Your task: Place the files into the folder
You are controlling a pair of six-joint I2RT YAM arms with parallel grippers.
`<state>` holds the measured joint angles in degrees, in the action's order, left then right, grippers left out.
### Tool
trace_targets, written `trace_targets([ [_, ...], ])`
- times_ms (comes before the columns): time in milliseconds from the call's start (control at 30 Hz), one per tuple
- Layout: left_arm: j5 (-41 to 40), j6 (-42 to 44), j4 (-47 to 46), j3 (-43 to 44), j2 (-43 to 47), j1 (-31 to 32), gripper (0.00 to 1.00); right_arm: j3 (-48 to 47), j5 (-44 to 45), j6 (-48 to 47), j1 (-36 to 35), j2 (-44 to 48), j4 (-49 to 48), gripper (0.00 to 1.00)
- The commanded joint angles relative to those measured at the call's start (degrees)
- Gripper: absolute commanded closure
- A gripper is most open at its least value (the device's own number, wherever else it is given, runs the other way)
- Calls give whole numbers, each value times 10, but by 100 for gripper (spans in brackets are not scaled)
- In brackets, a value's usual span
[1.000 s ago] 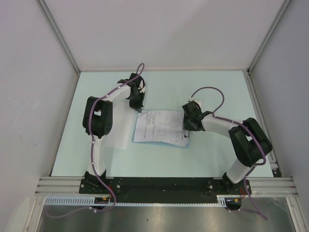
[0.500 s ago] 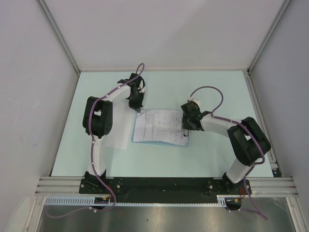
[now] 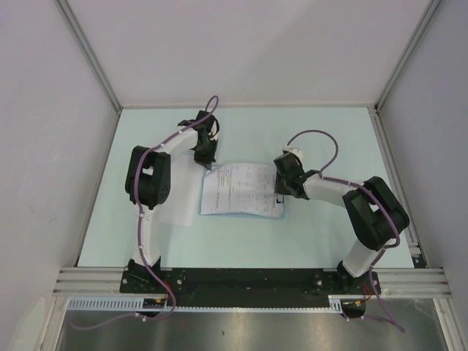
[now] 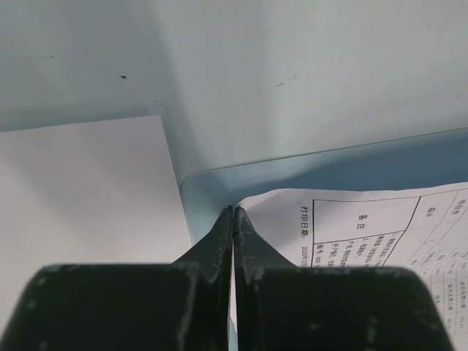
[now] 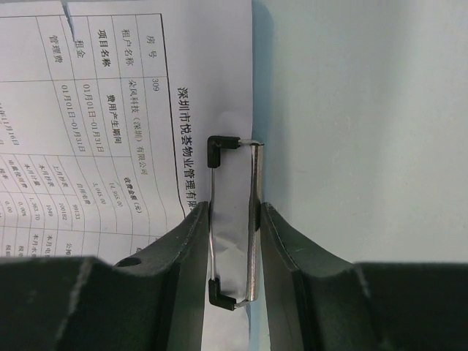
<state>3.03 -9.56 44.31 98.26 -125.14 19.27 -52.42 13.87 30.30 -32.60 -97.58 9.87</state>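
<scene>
The files (image 3: 241,191), white sheets printed with tables, lie on the pale-blue translucent folder (image 3: 241,216) at the table's middle. My left gripper (image 3: 210,167) is at the folder's far-left corner. In the left wrist view the left gripper (image 4: 234,212) is shut on the folder (image 4: 212,186) at its rounded corner, beside the files (image 4: 365,227). My right gripper (image 3: 280,196) is at the files' right edge. In the right wrist view the right gripper (image 5: 234,208) is shut on a wire clip (image 5: 219,143) sitting on the edge of the files (image 5: 110,110).
A blank white sheet (image 3: 179,203) lies left of the folder, partly under the left arm; it also shows in the left wrist view as a blank sheet (image 4: 80,205). Pale mint tabletop (image 5: 365,110) surrounds everything, with grey walls on three sides.
My right gripper has slid a little to the left with the clip and the files, and its jaws have closed slightly. The left gripper has not moved.
</scene>
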Motion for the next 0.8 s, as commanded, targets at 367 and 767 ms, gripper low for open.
trace_targets([
  [367,-26,3,12,-4,-5,4,100,86,-188,-54,71,-3,-45,100],
  [767,-22,9,14,-3,-12,4,100,87,-196,-81,95,15,-30,100],
])
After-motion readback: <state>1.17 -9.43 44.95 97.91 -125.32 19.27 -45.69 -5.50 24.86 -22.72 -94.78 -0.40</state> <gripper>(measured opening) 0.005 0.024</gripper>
